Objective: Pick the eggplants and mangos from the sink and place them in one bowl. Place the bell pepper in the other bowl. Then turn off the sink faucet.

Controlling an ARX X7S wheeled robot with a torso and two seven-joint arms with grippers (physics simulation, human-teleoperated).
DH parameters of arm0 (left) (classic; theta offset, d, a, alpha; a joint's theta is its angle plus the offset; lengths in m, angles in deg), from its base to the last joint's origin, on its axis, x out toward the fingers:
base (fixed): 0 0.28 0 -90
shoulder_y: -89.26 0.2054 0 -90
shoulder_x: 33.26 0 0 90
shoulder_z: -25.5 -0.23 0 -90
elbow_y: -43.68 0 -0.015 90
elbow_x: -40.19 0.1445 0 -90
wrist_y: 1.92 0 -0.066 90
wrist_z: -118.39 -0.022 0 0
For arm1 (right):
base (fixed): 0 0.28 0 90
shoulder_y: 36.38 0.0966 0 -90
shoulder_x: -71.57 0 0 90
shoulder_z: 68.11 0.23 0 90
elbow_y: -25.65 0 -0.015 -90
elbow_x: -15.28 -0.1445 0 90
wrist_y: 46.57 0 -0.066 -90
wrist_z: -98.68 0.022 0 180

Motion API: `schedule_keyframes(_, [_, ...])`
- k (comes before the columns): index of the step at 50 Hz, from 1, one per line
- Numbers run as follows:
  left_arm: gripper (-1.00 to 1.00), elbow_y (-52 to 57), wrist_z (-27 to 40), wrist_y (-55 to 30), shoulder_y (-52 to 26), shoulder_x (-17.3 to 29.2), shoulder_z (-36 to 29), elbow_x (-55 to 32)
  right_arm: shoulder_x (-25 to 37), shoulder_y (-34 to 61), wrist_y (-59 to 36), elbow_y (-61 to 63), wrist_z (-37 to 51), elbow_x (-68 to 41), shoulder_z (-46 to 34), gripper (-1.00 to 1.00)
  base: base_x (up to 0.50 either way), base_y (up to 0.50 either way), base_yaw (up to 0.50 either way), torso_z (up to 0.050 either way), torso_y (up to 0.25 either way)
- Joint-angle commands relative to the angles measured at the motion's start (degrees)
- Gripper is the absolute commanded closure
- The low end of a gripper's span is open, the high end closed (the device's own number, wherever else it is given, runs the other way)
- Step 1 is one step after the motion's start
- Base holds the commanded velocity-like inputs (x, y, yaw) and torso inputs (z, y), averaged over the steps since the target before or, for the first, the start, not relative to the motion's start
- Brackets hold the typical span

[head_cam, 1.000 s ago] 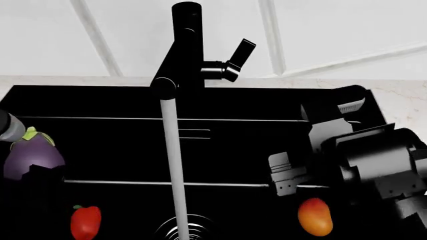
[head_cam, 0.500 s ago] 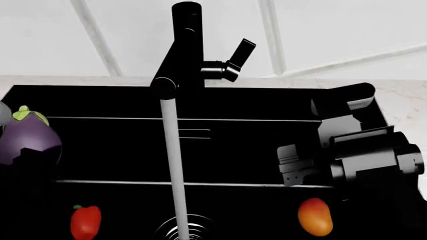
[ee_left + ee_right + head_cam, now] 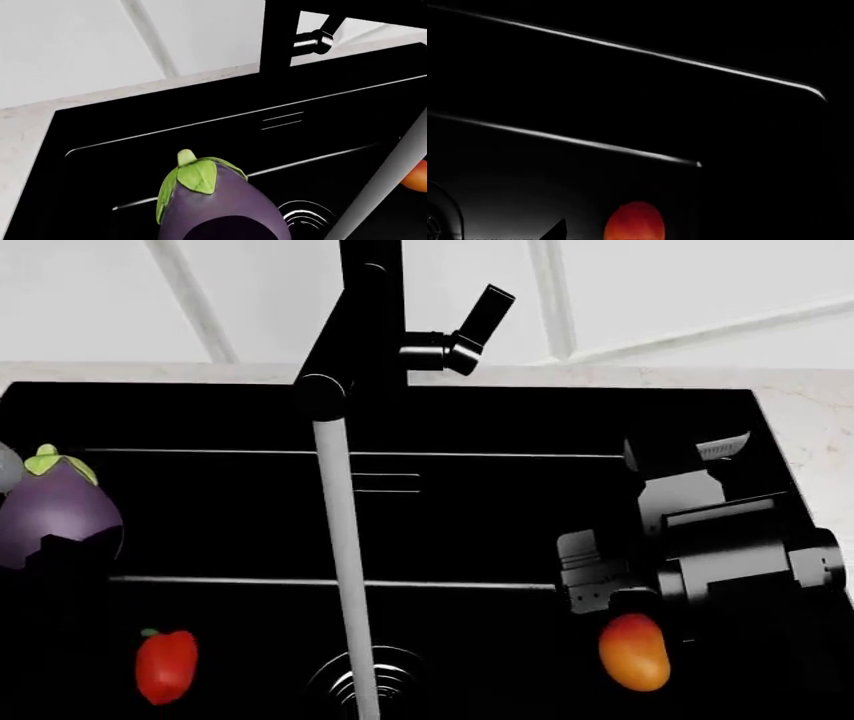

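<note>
While water runs: a pale, straight stream [image 3: 342,570] drops from the faucet [image 3: 360,330] to the ribbed round drain [image 3: 363,685].

Head view
Sink [image 3: 441,510]: deep rectangular basin, glossy black, with thin bright ledge lines across its back wall.
Faucet: black, angular, its side lever [image 3: 481,315] tilted up and out.
Eggplant [image 3: 56,515]: plump, smooth, dark purple with a light green cap, at the sink's left edge, raised above the basin floor; the left gripper [image 3: 54,550] shows only as a dark shape under it.
Pepper [image 3: 166,665]: small, blocky, bright red, short green stem, on the sink floor left of the drain.
Mango [image 3: 634,652]: smooth oval, orange-yellow, on the floor right of the drain.
Right gripper [image 3: 594,585]: dark blocky body just above the mango; how far its fingers stand apart I cannot tell.
Counter [image 3: 814,430]: pale, faintly veined stone around the sink.

Left wrist view
Eggplant [image 3: 217,202]: close to the camera, leafy cap pointing away, a dark gripper part overlapping its near end. It seems clasped, though the fingers themselves are hidden.
Stream [image 3: 380,185]: grey column at one side, the drain [image 3: 303,215] beside it.
Mango [image 3: 417,175]: an orange sliver past the stream.

Right wrist view
Sink [image 3: 627,75]: nearly all black, crossed by two thin bright ledge lines.
Mango [image 3: 635,222]: red-orange rounded end at the frame's edge.
Right gripper: a small dark tip beside the mango; no fingers are clear.
</note>
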Motion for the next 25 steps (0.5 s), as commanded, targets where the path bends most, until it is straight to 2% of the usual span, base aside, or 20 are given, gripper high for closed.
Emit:
schedule_keyframes(1, [1.0, -0.5, 0.2, 1.7, -0.4, -0.6, 0.7, -2.0, -0.4, -0.2, 0.0, -0.2, -0.7, 2.7, 2.4, -1.0, 0.0, 0.0, 0.0, 0.002, -0.139])
schedule_keyframes(25, [1.0, 0.1, 0.9, 2.5, -0.1, 0.2, 0.4, -3.2, -0.2, 0.0, 0.6, -0.1, -0.5, 8.6, 6.4, -1.0, 0.0, 0.0, 0.0, 0.002, -0.138])
